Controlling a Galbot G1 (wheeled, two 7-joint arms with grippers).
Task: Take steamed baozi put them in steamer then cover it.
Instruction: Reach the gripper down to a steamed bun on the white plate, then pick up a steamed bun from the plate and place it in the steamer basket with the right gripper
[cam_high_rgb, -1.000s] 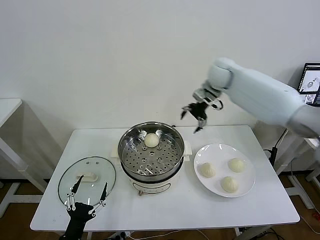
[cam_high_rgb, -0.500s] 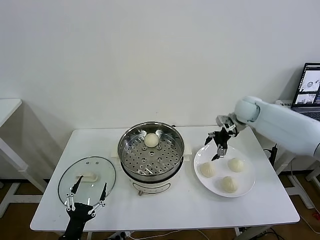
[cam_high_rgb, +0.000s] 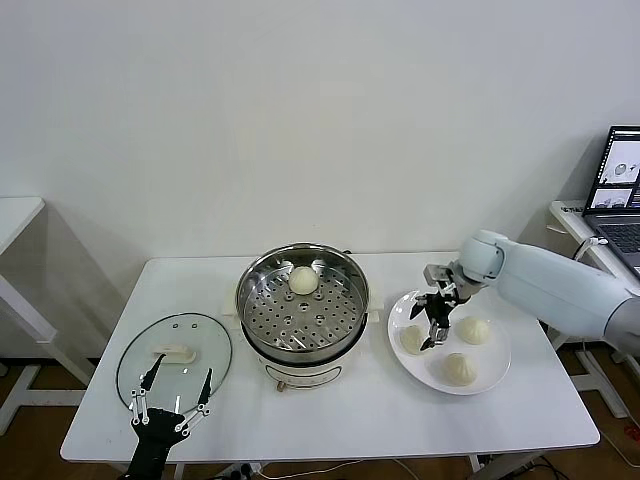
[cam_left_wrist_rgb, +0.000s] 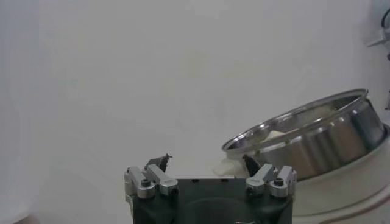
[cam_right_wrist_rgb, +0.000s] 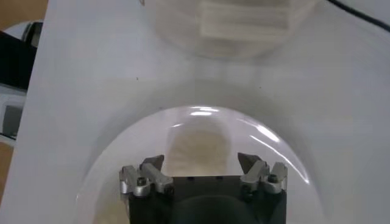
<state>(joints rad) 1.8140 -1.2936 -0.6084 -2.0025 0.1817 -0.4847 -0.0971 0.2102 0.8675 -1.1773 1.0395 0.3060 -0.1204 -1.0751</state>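
The right gripper (cam_high_rgb: 434, 325), jaws wide, hangs over the white plate (cam_high_rgb: 495, 368) above the leftmost of three steamed baozi (cam_high_rgb: 411, 339). A fourth bun (cam_high_rgb: 303, 279) sits in the steamer (cam_high_rgb: 302, 303). The left gripper (cam_high_rgb: 170, 392), jaws wide, waits at the surface's near edge by the glass cover (cam_high_rgb: 173, 357).

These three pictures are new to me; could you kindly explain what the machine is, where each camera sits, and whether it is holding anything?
It is a two-armed robot at a white table. The wide picture comes from its head; the other two come from cameras on its wrists.

On the table stand a steel steamer with one bun inside, a glass lid lying flat, and a white plate with three buns.

The right tool is open and hangs just over the leftmost plate bun, holding nothing. The left tool waits open at the table's front edge by the lid, also holding nothing.
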